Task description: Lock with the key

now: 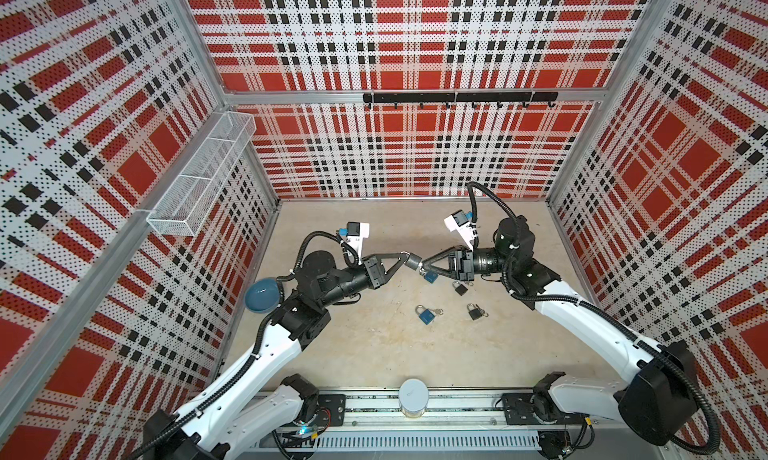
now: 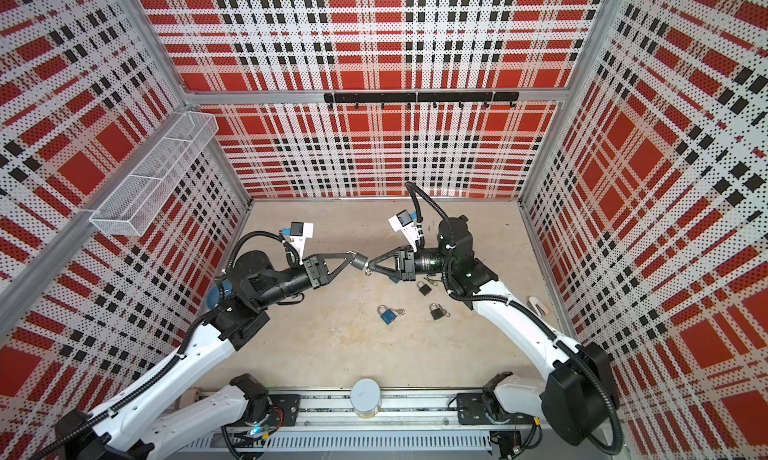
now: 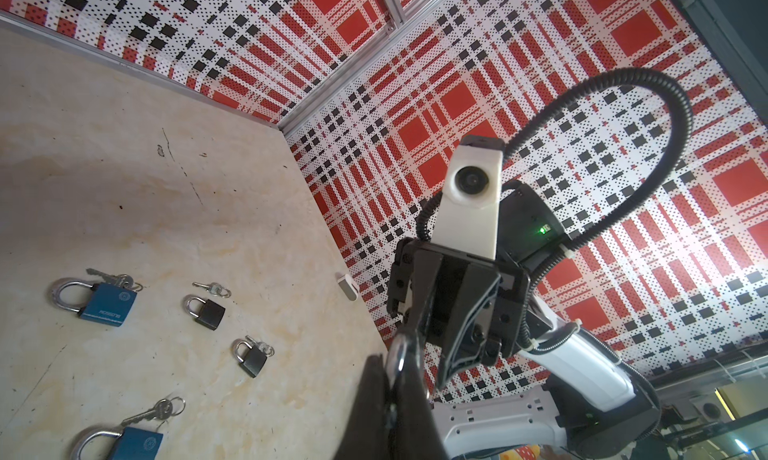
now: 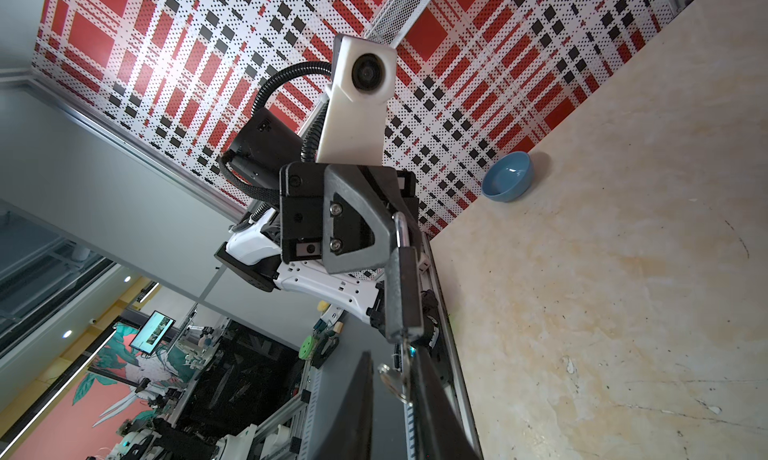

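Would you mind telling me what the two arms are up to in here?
The two arms hold a dark padlock in the air between them. The left claw is shut on its shackle. The right claw has its fingers around the key at the padlock's bottom; whether it pinches the key I cannot tell. On the table below lie two blue locks and two dark locks, with keys by them.
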Motion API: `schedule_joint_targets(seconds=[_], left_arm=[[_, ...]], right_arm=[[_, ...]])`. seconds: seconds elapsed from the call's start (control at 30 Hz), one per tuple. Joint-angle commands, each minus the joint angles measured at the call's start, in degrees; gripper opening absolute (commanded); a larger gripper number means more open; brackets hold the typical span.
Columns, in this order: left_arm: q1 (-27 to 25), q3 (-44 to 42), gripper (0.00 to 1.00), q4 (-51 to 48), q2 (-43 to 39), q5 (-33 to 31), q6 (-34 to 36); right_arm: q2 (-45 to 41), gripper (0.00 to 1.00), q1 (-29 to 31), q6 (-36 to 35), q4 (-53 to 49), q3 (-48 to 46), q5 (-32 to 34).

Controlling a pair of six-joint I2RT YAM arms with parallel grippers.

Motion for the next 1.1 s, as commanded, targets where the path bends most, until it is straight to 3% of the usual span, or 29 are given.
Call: schedule_joint_targets(seconds=[0.0,0.13,0.27,0.4,0.83,1.07], left_arm=[[0.84,0.25,0.0,-0.95,0.11,-2.12,0.01],[0.86,0.2,0.0,-0.85,0.14,-2.12,-0.03],[0.88,0.16,0.0,-0.76,0.14,-2.34,0.06],[1.55,0.03,0.0,-0.84,-0.36,-2.59,0.28],[10.97,0.28,0.0,-1.45,-3.99,2.38,-1.61],[11.74,-1.24,0.0,-16.61,-1.71,0.5,6.0]], right_arm=[[0.44,0.14,0.27,0.96,6.52,1.01,-3.26],[1.26,0.11,0.26,1.9,7.71,1.01,-3.62],[1.9,0.0,0.21,3.3,9.46,0.85,-4.09],[2.15,0.0,0.16,5.47,12.26,-0.23,-4.52],[-0.17,0.0,-3.52,7.89,14.77,-4.18,-4.07],[-2.75,0.0,-8.04,5.83,9.74,-5.04,-1.77]])
